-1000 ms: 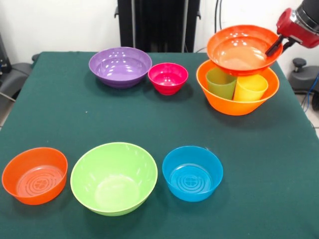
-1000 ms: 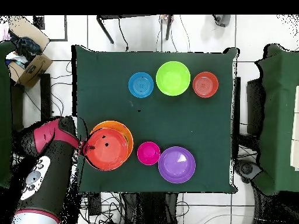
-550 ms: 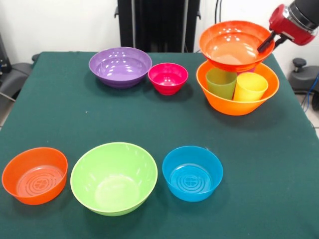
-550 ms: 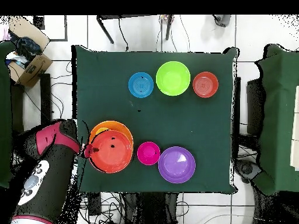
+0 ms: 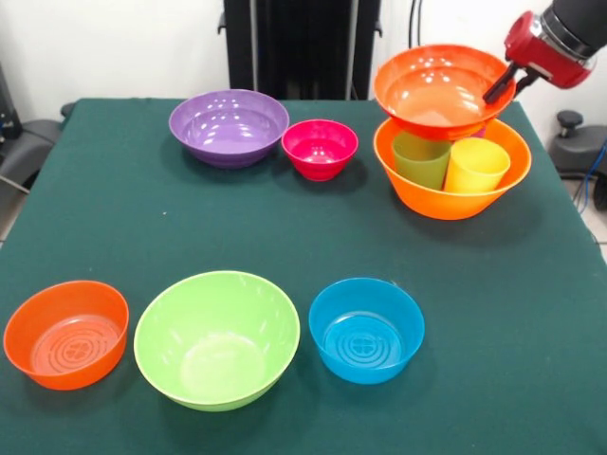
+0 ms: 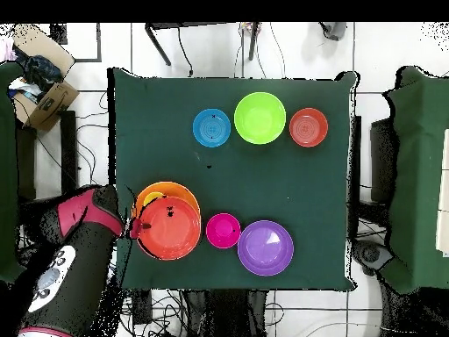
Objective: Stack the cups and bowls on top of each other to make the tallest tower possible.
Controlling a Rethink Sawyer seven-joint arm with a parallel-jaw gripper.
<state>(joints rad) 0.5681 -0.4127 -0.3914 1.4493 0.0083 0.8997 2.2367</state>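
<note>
The wide red-orange bowl [image 5: 444, 88] is up in the air, tilted toward you in the front view, directly above the big orange bowl [image 5: 451, 194] at the table's [image 5: 285, 218] far right corner. Your gripper [image 5: 500, 83] is clamped on its right rim. Under it, inside the big orange bowl, you can see the green cup [image 5: 421, 157] and the yellow cup [image 5: 476, 165] upright side by side. The purple bowl [image 5: 229, 125] and small pink bowl [image 5: 320, 148] sit just beside each other at the far edge; the small orange bowl [image 5: 65, 333], lime green bowl [image 5: 216, 337] and small blue bowl [image 5: 366, 329] line the near edge.
</note>
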